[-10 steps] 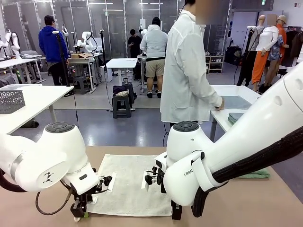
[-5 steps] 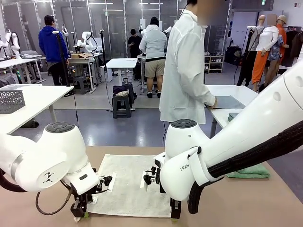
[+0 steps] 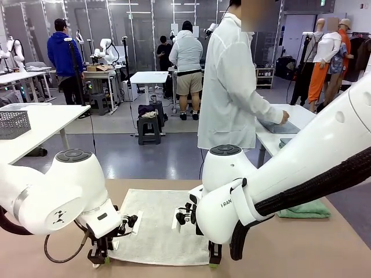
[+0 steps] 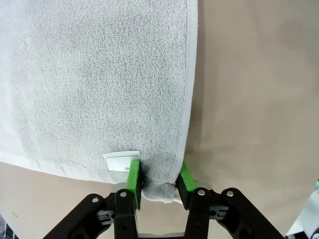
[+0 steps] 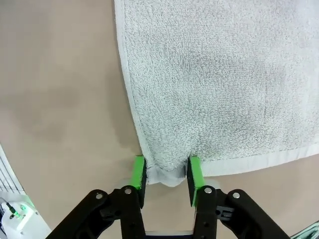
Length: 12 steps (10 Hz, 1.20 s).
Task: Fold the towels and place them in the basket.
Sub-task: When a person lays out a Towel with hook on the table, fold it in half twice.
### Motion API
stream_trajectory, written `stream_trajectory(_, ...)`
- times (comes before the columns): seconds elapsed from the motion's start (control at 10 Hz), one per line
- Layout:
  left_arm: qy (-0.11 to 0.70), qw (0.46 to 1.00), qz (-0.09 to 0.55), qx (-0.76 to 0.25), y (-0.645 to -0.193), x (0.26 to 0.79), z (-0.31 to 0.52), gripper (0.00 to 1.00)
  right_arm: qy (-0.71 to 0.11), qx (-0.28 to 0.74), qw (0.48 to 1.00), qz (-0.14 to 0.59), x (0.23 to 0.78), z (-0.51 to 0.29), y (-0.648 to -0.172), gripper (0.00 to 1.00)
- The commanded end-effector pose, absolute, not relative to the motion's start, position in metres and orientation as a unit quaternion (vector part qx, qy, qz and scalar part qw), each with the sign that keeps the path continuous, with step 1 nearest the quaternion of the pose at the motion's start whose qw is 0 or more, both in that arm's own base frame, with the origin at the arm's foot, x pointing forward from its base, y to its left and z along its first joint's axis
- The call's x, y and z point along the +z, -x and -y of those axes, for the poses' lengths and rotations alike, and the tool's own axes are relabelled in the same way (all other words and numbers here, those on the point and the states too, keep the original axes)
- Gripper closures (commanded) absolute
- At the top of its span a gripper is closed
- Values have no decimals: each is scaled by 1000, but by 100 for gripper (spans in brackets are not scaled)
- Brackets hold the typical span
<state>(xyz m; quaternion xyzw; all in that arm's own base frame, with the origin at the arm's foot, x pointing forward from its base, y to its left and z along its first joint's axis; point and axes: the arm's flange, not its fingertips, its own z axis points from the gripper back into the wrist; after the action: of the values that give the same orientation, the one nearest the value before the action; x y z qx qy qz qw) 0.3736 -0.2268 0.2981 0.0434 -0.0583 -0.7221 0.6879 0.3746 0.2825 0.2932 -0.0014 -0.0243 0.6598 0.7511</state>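
A cream towel (image 3: 156, 223) lies flat on the tan table in front of me. My left gripper (image 3: 99, 259) pinches its near left corner. In the left wrist view the towel (image 4: 99, 74) bunches between the green pads of that gripper (image 4: 157, 181), beside a small white label (image 4: 121, 161). My right gripper (image 3: 214, 260) pinches the near right corner; the right wrist view has the towel (image 5: 214, 74) gathered between the pads of that gripper (image 5: 165, 174). A folded sea-green towel (image 3: 304, 209) rests at the table's right edge. A grey perforated basket (image 3: 13, 123) stands on a white table at far left.
A person in a long white coat (image 3: 232, 87) stands beyond the table, hands on a white side table (image 3: 278, 130) at the right. Bare tan tabletop (image 3: 290, 249) surrounds the cream towel. A white box with a green light (image 5: 14, 211) sits near the table's edge.
Both grippers have closed onto the cream towel's near corners, bunching the cloth. The right arm shifted slightly left. The person has reached further over the side table.
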Motion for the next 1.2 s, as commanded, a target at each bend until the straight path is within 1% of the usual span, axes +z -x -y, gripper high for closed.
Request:
stream_trajectory(0.0,-34,685,59,-725,-375,298,226,77,-17,669,743,7,286,-278,-373,73)
stream_trajectory(0.1,-35,685,57,-726,-375,298,226,82,-19,668,744,4,288,-277,-372,77)
stream_trajectory(0.2,-36,684,57,-726,-374,299,226,97,-23,668,744,1,289,-277,-372,93)
stream_trajectory(0.3,-37,684,57,-726,-374,300,226,100,-25,670,742,1,292,-278,-371,97)
stream_trajectory(0.4,-39,684,57,-726,-373,300,225,100,-26,671,741,0,294,-278,-371,100)
stream_trajectory(0.8,-38,683,58,-727,-372,301,225,100,-30,680,733,-5,297,-277,-372,100)
stream_trajectory(0.9,-43,689,66,-720,-371,301,225,100,-13,673,739,0,296,-278,-372,100)
stream_trajectory(1.1,-44,687,60,-723,-374,300,228,100,-15,670,742,10,297,-282,-376,100)
